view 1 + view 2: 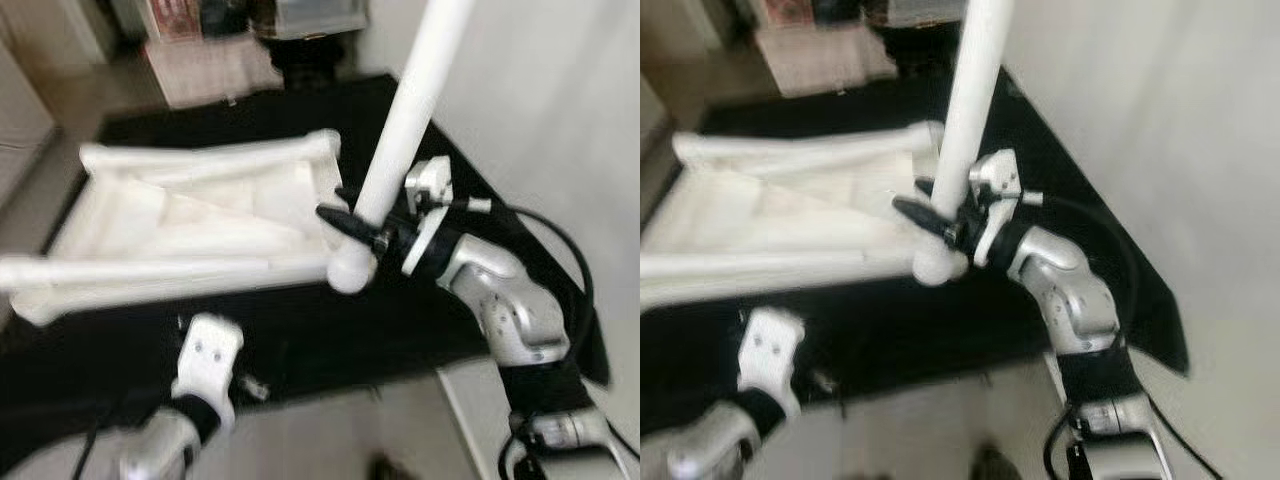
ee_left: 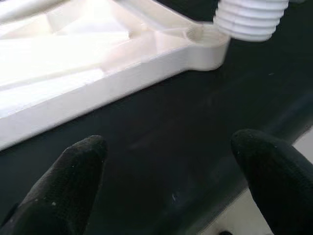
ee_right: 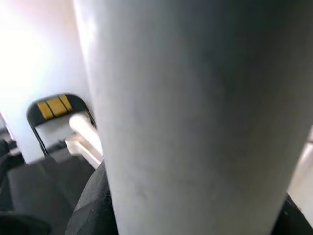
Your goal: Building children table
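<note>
In the left eye view, the white plastic tabletop [image 1: 190, 225] is lying upside down on a table covered with black cloth, its ribbed underside facing up, with one table leg already lying along its near edge [image 1: 130, 272]. The right hand [image 1: 362, 226] is gripping a second white table leg [image 1: 405, 125], its black fingers closing around the lower part of the tube; the leg is standing nearly upright, tilting slightly, with its rounded lower end hanging at the tabletop's near right corner [image 1: 340, 262]. The left hand's wrist [image 1: 208, 360] is hovering low over the cloth, just in front of the tabletop, touching nothing. The right eye view is showing the same arrangement, with the silver right arm [image 1: 1065, 290] reaching in from the right over the cloth beside a pale wall [image 1: 1160, 120]. In the left wrist view, the two black fingertips [image 2: 68, 171] are standing wide apart with nothing between them, pointing at the cloth and at the tabletop's corner socket [image 2: 205, 39], above which the leg's threaded end [image 2: 252, 19] is hanging, still clear of the socket and off to its right. In the right wrist view, the leg's pale tube [image 3: 190, 112] is passing right in front of the lens, with a black finger [image 3: 93, 205] pressing against it and a folding chair with yellow stripes [image 3: 56, 110] standing in the background.
</note>
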Motion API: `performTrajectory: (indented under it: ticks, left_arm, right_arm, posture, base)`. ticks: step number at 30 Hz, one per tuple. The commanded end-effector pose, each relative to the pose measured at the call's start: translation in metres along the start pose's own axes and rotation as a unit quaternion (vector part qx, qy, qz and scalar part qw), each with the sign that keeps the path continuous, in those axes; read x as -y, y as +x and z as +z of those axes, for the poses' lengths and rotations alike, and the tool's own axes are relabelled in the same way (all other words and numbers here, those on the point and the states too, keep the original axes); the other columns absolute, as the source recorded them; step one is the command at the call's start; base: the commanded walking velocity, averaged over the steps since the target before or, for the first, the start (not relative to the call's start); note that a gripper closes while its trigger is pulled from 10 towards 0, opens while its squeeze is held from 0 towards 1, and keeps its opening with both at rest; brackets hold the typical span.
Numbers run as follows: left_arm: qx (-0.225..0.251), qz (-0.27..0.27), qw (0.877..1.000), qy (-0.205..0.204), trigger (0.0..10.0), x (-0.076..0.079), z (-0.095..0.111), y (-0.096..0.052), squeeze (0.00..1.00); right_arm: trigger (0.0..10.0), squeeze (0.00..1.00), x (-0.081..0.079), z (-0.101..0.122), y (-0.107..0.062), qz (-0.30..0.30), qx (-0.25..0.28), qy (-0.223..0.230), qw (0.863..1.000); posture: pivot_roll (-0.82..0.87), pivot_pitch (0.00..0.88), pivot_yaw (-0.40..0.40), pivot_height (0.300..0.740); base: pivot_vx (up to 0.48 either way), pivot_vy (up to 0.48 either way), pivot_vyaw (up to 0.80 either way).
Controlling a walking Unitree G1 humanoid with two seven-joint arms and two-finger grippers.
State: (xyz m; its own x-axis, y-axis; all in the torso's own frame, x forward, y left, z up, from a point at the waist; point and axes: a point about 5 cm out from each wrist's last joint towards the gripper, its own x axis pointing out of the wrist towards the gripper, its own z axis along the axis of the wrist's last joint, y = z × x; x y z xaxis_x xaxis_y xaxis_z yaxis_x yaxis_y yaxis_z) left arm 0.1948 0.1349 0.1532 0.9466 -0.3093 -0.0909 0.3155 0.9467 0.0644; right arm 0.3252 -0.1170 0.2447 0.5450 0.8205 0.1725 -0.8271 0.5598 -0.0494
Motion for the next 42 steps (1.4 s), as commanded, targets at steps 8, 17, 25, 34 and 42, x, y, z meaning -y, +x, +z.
performTrajectory:
  ticks: [8,17,25,34,42]
  left_arm:
    - [-0.010,0.007,1.000,0.001,10.0,-0.002,-0.005,-0.001,0.00]
    - [0.046,0.045,0.997,-0.033,10.0,-0.012,0.008,-0.001,0.00]
    - [0.016,0.057,0.998,-0.018,10.0,-0.013,0.002,0.001,0.00]
    - [0.020,0.034,0.999,0.011,10.0,-0.008,0.003,0.003,0.00]
    - [0.019,0.008,0.999,0.037,10.0,-0.001,0.001,0.002,0.00]
  right_arm:
    - [10.0,0.00,-0.002,-0.001,0.004,0.002,-0.001,-0.002,1.000]
    - [10.0,0.00,-0.004,-0.001,0.006,0.002,-0.002,-0.001,1.000]
    - [10.0,0.00,-0.003,-0.001,0.007,-0.001,-0.003,-0.001,1.000]
    - [10.0,0.00,-0.002,0.006,0.008,0.006,0.020,-0.004,1.000]
    - [10.0,0.00,-0.003,0.022,0.013,0.058,0.062,-0.013,0.996]
  posture:
    - [-0.09,0.191,0.044,0.740]
    - [-0.09,0.201,0.032,0.740]
    - [-0.09,0.203,0.032,0.740]
    - [-0.09,0.195,0.035,0.740]
    - [-0.08,0.187,0.034,0.740]
  base:
    - [0.000,0.000,0.00]
    - [0.213,0.000,0.00]
    - [0.000,0.000,0.00]
    - [0.000,0.000,0.00]
    - [0.000,0.000,0.00]
